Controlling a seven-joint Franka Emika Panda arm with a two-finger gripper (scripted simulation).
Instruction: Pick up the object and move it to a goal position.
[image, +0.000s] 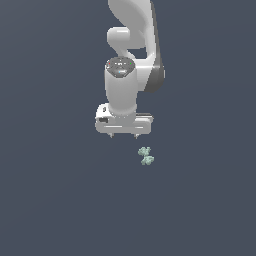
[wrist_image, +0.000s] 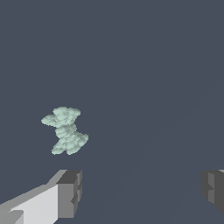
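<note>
The gripper (image: 123, 136) points downward with its jaws spread wide and nothing between them; in the wrist view both fingertips (wrist_image: 69, 192) show far apart with bare dark floor (wrist_image: 144, 78) in the gap. The object (image: 146, 156), a small pale mint-green knobbly lump, lies on that floor close by, at about five o'clock from the gripper in the exterior view, clear of both fingers and outside the span between them. Judged from this, the approach step is in hand: no grasp has been made and the object is not lifted. The next move appears to call for a short sideways shift to centre the jaws over the lump, then a descent and a close; given how small and lobed the piece is, an off-centre closure could nudge it away rather than capture it. Room is ample: no other item, wall or surface edge is visible around the gripper or object. No goal marker is visible in either view.
</note>
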